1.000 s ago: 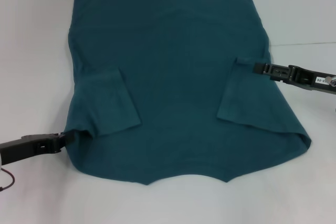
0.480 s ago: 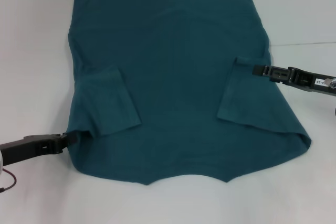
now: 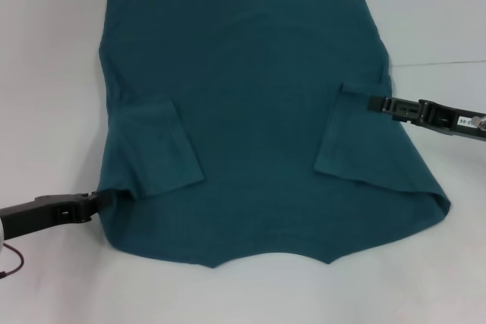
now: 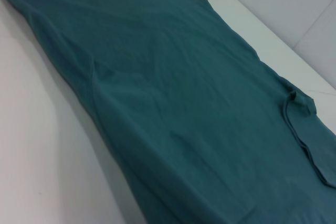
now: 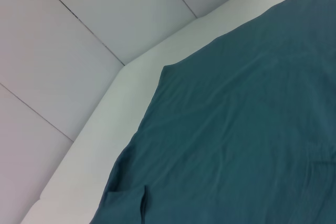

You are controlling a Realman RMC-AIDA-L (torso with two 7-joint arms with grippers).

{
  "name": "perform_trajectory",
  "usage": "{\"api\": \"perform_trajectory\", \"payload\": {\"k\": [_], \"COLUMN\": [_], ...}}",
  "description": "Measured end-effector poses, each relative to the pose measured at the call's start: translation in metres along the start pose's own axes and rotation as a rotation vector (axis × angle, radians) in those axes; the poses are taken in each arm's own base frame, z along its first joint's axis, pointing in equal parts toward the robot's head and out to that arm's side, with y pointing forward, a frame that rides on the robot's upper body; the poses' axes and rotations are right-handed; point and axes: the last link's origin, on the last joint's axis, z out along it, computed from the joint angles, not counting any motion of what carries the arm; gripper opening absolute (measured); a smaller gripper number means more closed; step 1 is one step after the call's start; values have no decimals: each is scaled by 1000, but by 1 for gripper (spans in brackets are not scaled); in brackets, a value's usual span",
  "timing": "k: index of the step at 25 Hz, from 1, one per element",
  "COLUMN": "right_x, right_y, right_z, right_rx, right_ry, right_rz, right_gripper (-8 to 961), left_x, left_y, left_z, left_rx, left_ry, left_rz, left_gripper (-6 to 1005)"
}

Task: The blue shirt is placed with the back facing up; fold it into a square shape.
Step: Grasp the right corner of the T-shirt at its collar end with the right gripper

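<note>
Dark teal-blue soft cotton T-shirt (image 3: 250,111) fills frame centre, sleeves folded in; limp, light, best taken at edges; left gripper (image 3: 97,201) and right gripper (image 3: 373,101) at its side edges, left closed on the cloth, right's clench unreadable.

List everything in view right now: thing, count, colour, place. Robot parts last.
dark teal-blue cotton T-shirt: 1, teal-blue, spread flat with its plain side up across the middle of the table, both short sleeves folded in onto the body.
white table: 1, white, under the shirt and showing on all sides of it.
pale panelled walls: pale grey with dark seams, beyond the table edge in the right wrist view.
left gripper: 1, black, at the shirt's left edge near the folded sleeve, close to the robot.
right gripper: 1, black, at the shirt's right edge by the upper corner of the folded right sleeve.
</note>
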Motion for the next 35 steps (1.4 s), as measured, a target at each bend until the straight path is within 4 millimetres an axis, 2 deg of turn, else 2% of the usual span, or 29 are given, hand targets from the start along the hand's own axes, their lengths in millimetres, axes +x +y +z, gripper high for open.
{"api": "perform_trajectory", "payload": {"k": [9, 24, 35], "right_x": [2, 5, 18], "right_y": [-3, -28, -36], "right_z": [-4, -32, -38], "right_rx": [8, 135, 195], "right_ry": [12, 133, 213], "right_rz": [2, 89, 96], "right_gripper": [913, 912, 912], "left_x": [0, -1, 0], "left_y": [-1, -4, -4], "left_z": [0, -7, -7], "left_rx": [3, 11, 9], "left_ry": [-2, 1, 0], "left_rz": [3, 4, 5], "left_gripper": [14, 18, 21]}}
